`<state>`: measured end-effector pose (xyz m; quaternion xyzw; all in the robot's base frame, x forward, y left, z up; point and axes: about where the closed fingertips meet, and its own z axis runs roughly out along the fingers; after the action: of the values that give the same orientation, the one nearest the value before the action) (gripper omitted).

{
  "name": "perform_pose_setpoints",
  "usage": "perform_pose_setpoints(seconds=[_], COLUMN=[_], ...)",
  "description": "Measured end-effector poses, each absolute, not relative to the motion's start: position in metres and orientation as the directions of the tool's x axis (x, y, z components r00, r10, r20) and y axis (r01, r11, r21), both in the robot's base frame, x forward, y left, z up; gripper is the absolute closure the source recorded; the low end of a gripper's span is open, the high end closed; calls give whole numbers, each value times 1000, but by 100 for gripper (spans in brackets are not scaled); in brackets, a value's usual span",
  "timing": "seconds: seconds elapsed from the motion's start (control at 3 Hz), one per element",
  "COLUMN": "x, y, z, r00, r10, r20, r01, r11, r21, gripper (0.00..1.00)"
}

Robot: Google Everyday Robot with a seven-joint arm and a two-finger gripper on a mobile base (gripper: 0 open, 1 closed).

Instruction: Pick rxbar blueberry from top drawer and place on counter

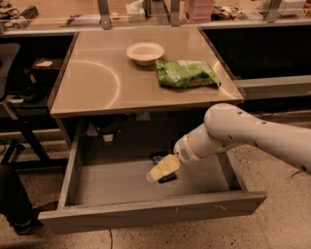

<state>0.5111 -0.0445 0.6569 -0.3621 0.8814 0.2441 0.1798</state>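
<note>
The top drawer [146, 212] stands pulled out below the counter [92, 82], showing its grey floor. The rxbar blueberry [168, 178], a small dark bar, lies on the drawer floor right of the middle. My gripper [161, 171] reaches down into the drawer from the right on the white arm [243, 133]. It sits right over the bar and covers most of it, so only the dark ends show at either side. I cannot tell whether it touches or holds the bar.
A white bowl [145, 52] and a green chip bag [187, 73] lie on the far half of the counter. A cluttered shelf with metal posts [104, 12] runs behind. A dark chair base [17, 204] stands at the left of the drawer.
</note>
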Motion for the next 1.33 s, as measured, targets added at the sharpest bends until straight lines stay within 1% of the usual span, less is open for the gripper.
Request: perform_pose_setpoints(seconds=[0.67,1.33], x=[512,526], y=[-41,-31], z=[646,627], r00=[-684,-706], r10=[-542,-528], r20=[-488,-472], r01=[-719,-702], r11=[614,612], r21=[327,364], gripper=[0,0])
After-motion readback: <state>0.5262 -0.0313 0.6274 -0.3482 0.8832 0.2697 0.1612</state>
